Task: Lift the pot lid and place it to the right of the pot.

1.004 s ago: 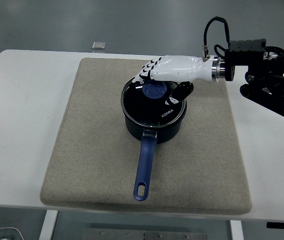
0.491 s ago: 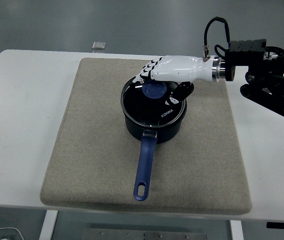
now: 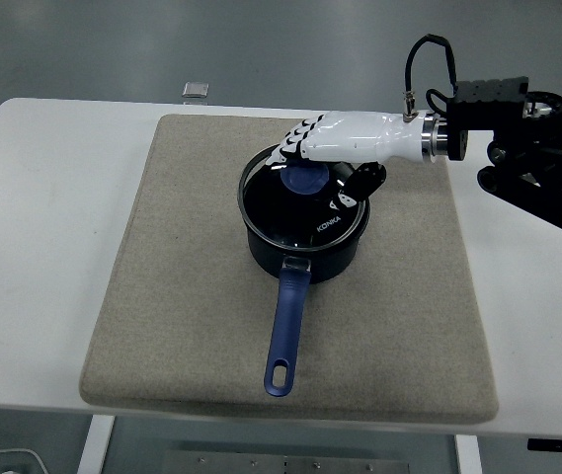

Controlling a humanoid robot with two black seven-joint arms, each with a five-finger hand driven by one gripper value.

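A dark blue pot (image 3: 305, 252) with a long blue handle (image 3: 286, 326) pointing toward me stands in the middle of the mat. Its glass lid (image 3: 295, 207) with a blue knob (image 3: 303, 181) is tilted, its far left rim raised a little off the pot. My right hand (image 3: 322, 163), white with black finger joints, reaches in from the right and is shut on the knob, fingers over it and thumb below on the right. The left arm is out of sight.
A grey-beige mat (image 3: 182, 286) covers most of the white table (image 3: 34, 247). A small silver object (image 3: 195, 90) lies at the table's far edge. The black right arm (image 3: 532, 158) hangs over the table's right side.
The hand has barely moved, and the lid has tipped up at its far left rim. The pot has stayed put.
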